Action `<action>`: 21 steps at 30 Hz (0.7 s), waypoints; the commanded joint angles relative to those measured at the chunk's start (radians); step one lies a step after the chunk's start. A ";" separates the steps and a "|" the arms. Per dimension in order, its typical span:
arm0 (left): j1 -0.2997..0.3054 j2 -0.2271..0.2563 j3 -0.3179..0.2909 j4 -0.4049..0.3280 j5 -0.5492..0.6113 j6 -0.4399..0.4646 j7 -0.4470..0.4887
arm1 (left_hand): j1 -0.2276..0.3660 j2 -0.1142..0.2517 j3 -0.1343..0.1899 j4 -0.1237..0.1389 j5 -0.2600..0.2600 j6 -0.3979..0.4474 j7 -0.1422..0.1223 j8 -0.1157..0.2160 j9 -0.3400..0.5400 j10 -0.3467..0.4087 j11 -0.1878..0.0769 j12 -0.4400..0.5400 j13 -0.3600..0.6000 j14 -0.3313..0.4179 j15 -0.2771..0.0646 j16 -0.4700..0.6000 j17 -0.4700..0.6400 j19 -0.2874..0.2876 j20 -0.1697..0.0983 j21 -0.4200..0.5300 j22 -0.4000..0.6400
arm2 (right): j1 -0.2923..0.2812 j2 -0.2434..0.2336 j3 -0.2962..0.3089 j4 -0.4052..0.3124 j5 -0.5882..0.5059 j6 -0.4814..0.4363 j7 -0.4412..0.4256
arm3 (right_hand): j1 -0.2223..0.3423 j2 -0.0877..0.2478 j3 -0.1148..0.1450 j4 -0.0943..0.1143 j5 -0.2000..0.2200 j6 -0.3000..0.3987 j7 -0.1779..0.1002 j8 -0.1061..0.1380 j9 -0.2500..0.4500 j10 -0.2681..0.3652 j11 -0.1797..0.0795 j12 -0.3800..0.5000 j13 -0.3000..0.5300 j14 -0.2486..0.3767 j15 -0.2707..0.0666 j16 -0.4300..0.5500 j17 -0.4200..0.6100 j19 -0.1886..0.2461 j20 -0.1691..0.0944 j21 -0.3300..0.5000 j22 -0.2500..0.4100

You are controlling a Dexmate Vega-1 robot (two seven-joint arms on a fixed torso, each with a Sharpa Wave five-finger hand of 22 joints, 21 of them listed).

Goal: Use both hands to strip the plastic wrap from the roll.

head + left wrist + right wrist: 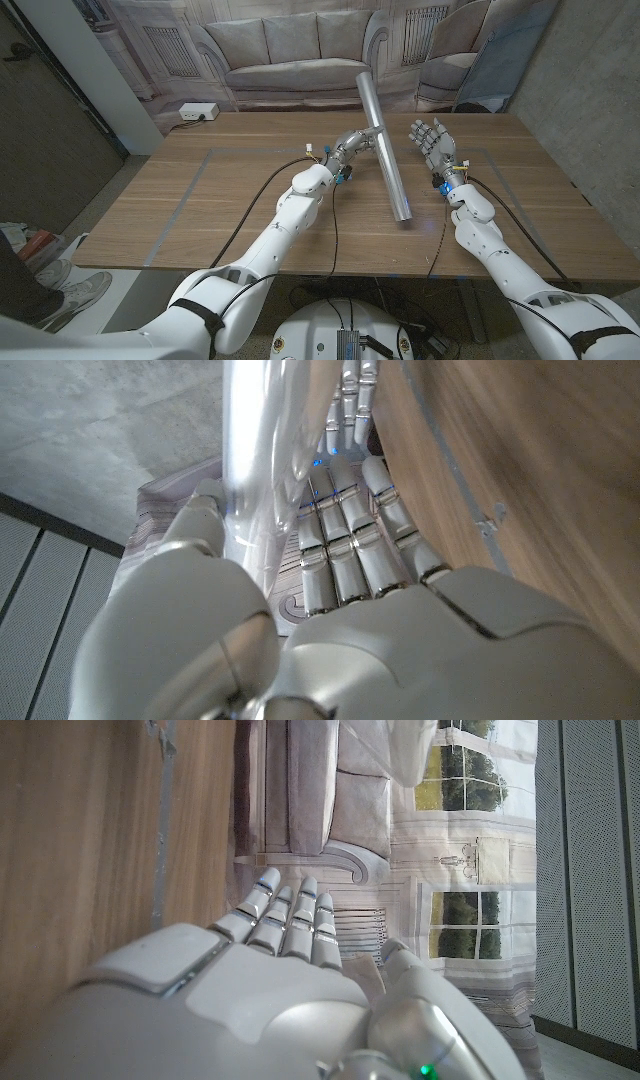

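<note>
Silvery and glossy, the long cylindrical roll wrapped in clear plastic film runs lengthwise away from the robot, its near end low over the wooden table and its far end tilted up and slightly to the robot's left, reaching over the table's back edge toward the printed backdrop of a grey sofa. So the long axis is near-to-far, slanted, not lying flat.

Left hand, pale grey segmented metal and plastic, holds the roll around its upper middle, coming in from the left side of it. In the left wrist view that hand has the fingers curled along one side of the shiny tube and the thumb on the other, the film showing bright streaky reflections.

Right hand stands just beside the roll on its right, apart from it, fingers spread and reaching upward, holding nothing. The right wrist view shows the same hand with fingers straight and slightly fanned above the wood grain.

Black cables trail along the left forearm across the smooth tabletop.
</note>
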 commanded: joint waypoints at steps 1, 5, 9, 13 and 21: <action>-0.186 -0.144 -0.186 0.535 -0.175 -0.169 -0.289 | 0.178 0.167 0.162 0.156 0.007 0.019 0.015 0.203 -0.007 -0.052 -0.046 -0.003 -0.003 0.000 -0.028 -0.008 -0.002 0.011 -0.008 -0.009 0.000 | -0.016 -0.015 -0.008 -0.039 -0.003 -0.017 -0.026 | -0.006 0.018 -0.002 -0.002 0.002 0.008 -0.004 -0.003 0.005 0.009 0.001 -0.003 0.003 0.011 0.002 -0.001 0.001 0.007 -0.023 -0.003 0.005; -0.253 -0.189 -0.289 0.684 -0.170 -0.166 -0.368 | 0.173 0.160 0.163 0.158 0.007 0.032 0.016 0.206 -0.017 -0.043 -0.047 -0.003 -0.008 0.005 -0.028 -0.010 -0.006 0.015 -0.011 -0.015 -0.002 | -0.022 -0.021 -0.010 -0.052 -0.004 -0.023 -0.032 | -0.005 0.018 -0.001 -0.002 0.002 0.009 -0.004 -0.003 0.005 0.009 0.000 -0.003 0.003 0.011 0.003 -0.001 0.001 0.007 -0.023 -0.004 0.005; -0.250 -0.221 -0.376 0.691 -0.150 -0.122 -0.403 | 0.172 0.155 0.167 0.155 0.007 0.022 0.013 0.202 -0.026 -0.043 -0.046 -0.006 -0.012 0.007 -0.031 -0.013 -0.010 0.017 -0.010 -0.020 -0.002 | -0.027 -0.027 -0.012 -0.064 -0.005 -0.026 -0.039 | -0.006 0.018 -0.001 -0.002 0.002 0.008 -0.004 -0.003 0.005 0.009 0.000 -0.003 0.003 0.011 0.003 -0.001 0.001 0.008 -0.023 -0.005 0.005; -0.245 -0.249 -0.456 0.680 -0.150 -0.064 -0.468 | 0.173 0.154 0.171 0.153 0.006 0.021 0.010 0.201 -0.035 -0.038 -0.053 -0.006 -0.015 0.010 -0.032 -0.014 -0.013 0.021 -0.009 -0.024 -0.002 | -0.033 -0.033 -0.014 -0.078 -0.006 -0.030 -0.045 | -0.007 0.017 -0.002 -0.001 0.002 0.008 -0.003 -0.003 0.005 0.009 0.001 -0.003 0.003 0.011 0.002 -0.001 0.001 0.008 -0.022 -0.006 0.005; -0.189 -0.294 -0.515 0.571 -0.141 0.007 -0.478 | 0.174 0.160 0.177 0.152 0.003 0.007 0.016 0.196 -0.049 -0.048 -0.056 -0.010 -0.017 0.006 -0.034 -0.017 -0.012 0.017 -0.004 -0.036 -0.001 | -0.039 -0.042 -0.019 -0.098 -0.005 -0.037 -0.052 | -0.006 0.017 -0.001 -0.002 0.002 0.009 -0.004 -0.003 0.005 0.010 0.000 -0.003 0.003 0.011 0.002 -0.001 0.000 0.009 -0.022 -0.008 0.006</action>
